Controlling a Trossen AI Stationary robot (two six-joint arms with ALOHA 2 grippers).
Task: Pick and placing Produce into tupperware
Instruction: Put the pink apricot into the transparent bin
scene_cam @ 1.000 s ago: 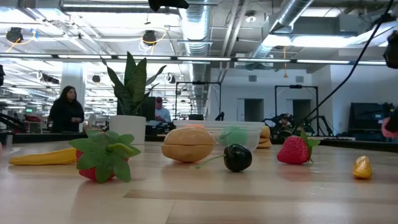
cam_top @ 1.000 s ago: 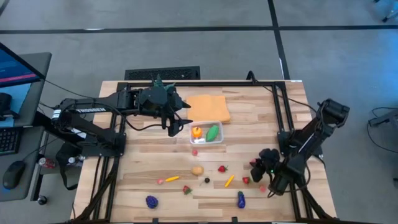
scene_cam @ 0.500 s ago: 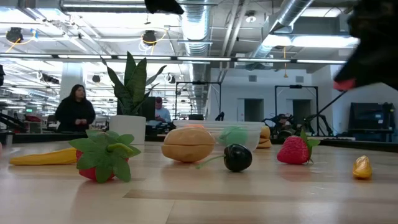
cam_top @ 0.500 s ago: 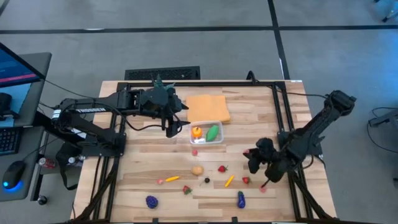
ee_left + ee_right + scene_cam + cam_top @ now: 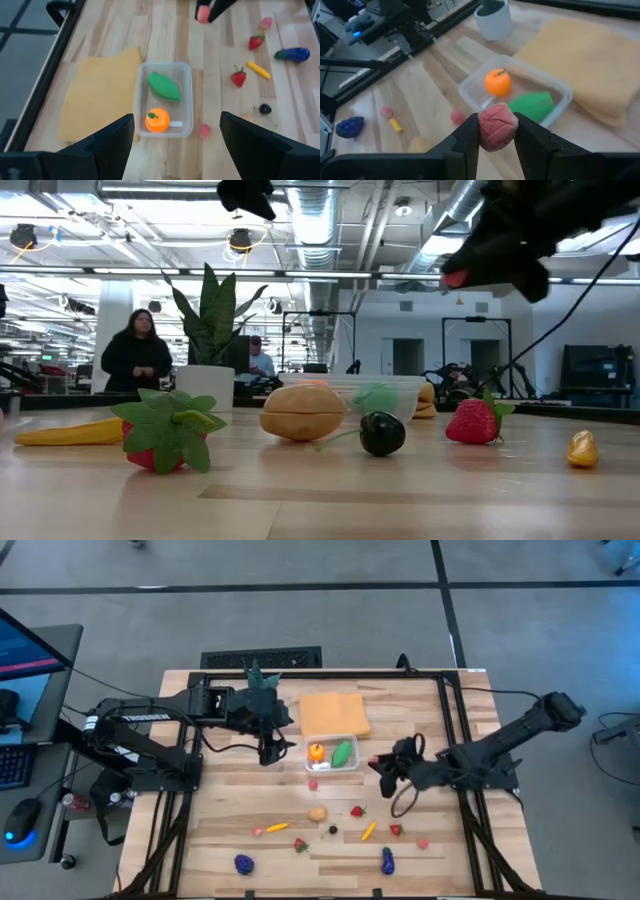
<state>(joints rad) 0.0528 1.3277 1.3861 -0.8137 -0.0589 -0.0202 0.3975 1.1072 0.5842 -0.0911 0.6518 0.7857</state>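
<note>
The clear tupperware (image 5: pixel 332 753) stands mid-table with an orange toy fruit (image 5: pixel 157 120) and a green piece (image 5: pixel 163 85) inside. My right gripper (image 5: pixel 378 765) hovers just right of it, shut on a pink wrinkled round piece of produce (image 5: pixel 497 127), which also shows high in the low view (image 5: pixel 455 277). My left gripper (image 5: pixel 268 752) hangs open above the table, just left of the tupperware, with nothing between its fingers (image 5: pixel 176 117). More produce lies loose along the near half of the table (image 5: pixel 317 813). My right gripper pinches the pink piece by its two opposite sides (image 5: pixel 482 131) between its two fingers (image 5: pixel 467 137). The fingers slant downward, coming from the table's right side. The piece is lifted clear of the table, a little short of the tupperware's near right corner.
A folded orange cloth (image 5: pixel 335 712) lies just beyond the tupperware, and a potted plant (image 5: pixel 258 675) stands at the far edge behind my left arm. A small pink piece (image 5: pixel 313 783) lies right before the tupperware. A strawberry (image 5: pixel 357 811), a yellow piece (image 5: pixel 369 831) and an eggplant (image 5: pixel 387 860) lie nearer.
My right gripper has risen from the near right corner of the table and swung left and toward the far edge, up to the tupperware, rolling its wrist and carrying the pink piece clear of the table. My left gripper has tipped a little further down.
</note>
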